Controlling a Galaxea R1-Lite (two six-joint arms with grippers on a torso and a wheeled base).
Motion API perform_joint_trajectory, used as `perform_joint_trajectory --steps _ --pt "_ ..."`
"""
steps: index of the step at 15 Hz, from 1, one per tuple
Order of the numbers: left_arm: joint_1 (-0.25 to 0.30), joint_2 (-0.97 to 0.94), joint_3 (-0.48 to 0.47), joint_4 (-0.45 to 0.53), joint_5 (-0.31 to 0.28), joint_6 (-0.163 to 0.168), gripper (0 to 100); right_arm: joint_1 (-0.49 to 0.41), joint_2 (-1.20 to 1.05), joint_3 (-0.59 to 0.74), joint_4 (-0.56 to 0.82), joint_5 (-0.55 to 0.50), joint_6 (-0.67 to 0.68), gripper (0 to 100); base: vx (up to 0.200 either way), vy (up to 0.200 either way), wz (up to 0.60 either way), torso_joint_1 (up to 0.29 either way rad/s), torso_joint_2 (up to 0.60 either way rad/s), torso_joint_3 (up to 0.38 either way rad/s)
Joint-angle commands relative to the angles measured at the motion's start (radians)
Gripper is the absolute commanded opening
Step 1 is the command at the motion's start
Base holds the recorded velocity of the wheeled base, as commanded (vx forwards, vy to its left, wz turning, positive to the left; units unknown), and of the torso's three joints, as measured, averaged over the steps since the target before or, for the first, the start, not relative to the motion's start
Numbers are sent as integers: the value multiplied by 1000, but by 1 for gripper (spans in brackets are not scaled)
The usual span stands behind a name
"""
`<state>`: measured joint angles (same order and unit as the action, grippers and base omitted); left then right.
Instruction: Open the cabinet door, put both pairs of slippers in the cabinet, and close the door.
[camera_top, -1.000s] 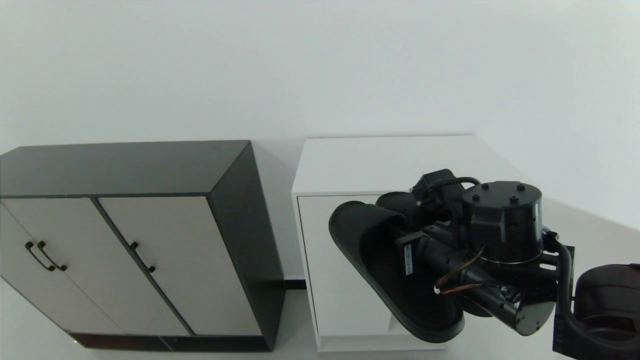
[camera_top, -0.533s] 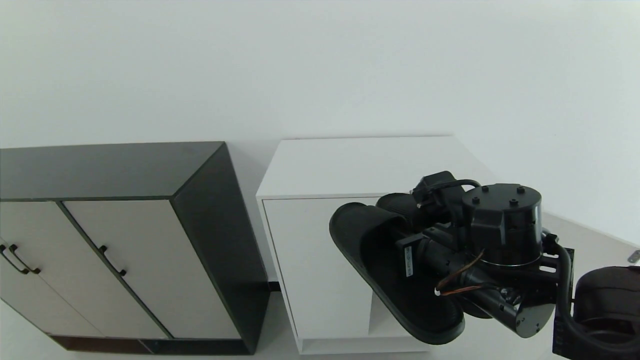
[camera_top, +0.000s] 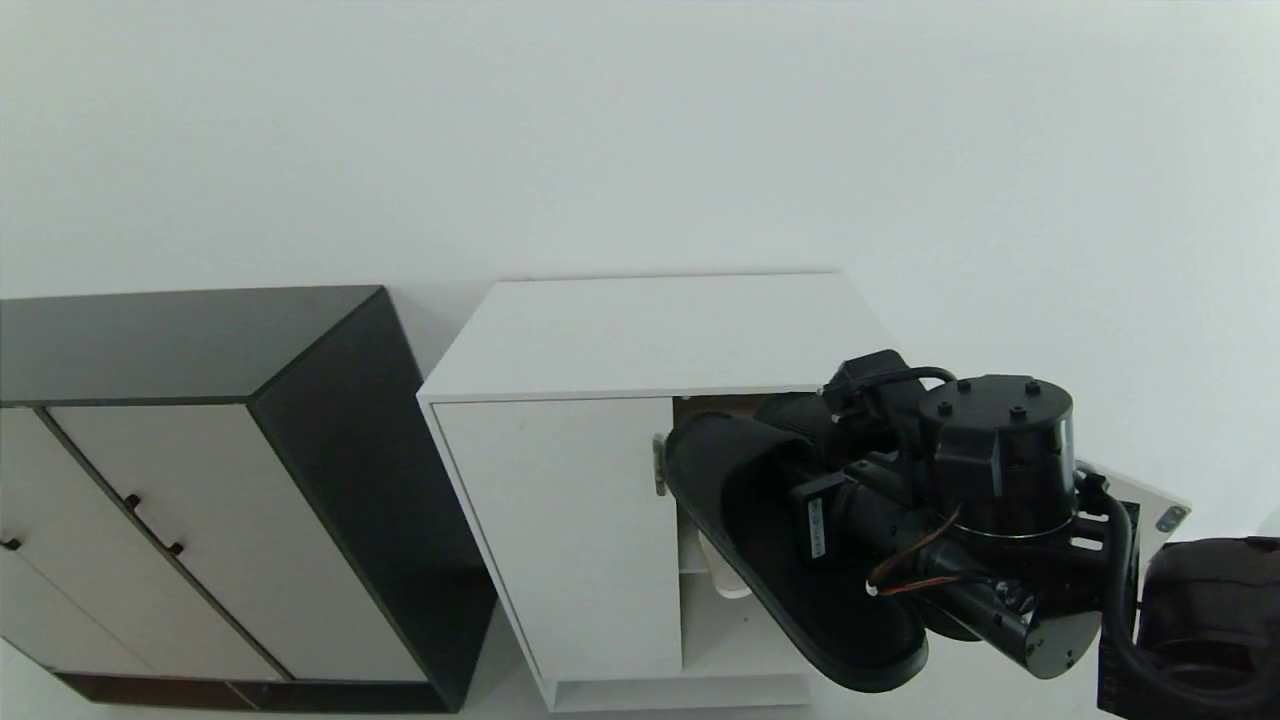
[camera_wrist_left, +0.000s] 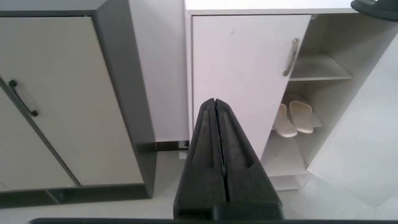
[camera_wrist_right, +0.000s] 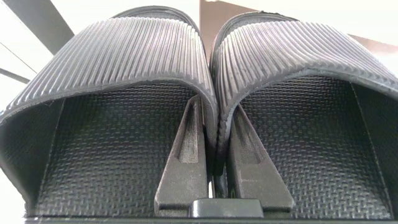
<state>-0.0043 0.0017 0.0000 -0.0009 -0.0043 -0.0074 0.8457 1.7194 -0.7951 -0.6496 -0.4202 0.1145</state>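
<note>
My right gripper (camera_wrist_right: 214, 168) is shut on a pair of black ribbed slippers (camera_wrist_right: 124, 74), its fingers pinching their two inner walls together. In the head view the black slippers (camera_top: 760, 520) hang tilted in front of the white cabinet (camera_top: 640, 330), whose right door (camera_top: 1150, 500) stands open. The cabinet's left door (camera_top: 560, 530) is closed. A pair of white slippers (camera_wrist_left: 293, 118) lies on the lower shelf inside the white cabinet (camera_wrist_left: 242, 68). My left gripper (camera_wrist_left: 215, 109) is shut and holds nothing, some way in front of the closed left door.
A black cabinet (camera_top: 200, 350) with pale doors and dark handles stands to the left of the white one, a narrow gap between them. Both stand against a plain white wall. Pale floor (camera_wrist_left: 348, 193) lies in front of the open compartment.
The head camera has swung to the right, so both cabinets sit further left in the picture and the white cabinet's open side has come into view. The right gripper still holds the black slippers.
</note>
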Motion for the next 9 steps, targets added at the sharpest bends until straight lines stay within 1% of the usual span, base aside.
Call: perform_joint_trajectory --steps 1,2,9 --pt "0 0 0 -1 0 0 0 4 -3 11 -9 0 -2 0 0 -200 0 2 7 7" --pt "0 0 0 -1 0 -2 0 9 -11 25 -15 1 -4 0 0 -200 0 2 2 2" --pt "0 0 0 -1 0 -5 0 12 -9 34 -18 6 -2 0 0 0 0 0 0 0"
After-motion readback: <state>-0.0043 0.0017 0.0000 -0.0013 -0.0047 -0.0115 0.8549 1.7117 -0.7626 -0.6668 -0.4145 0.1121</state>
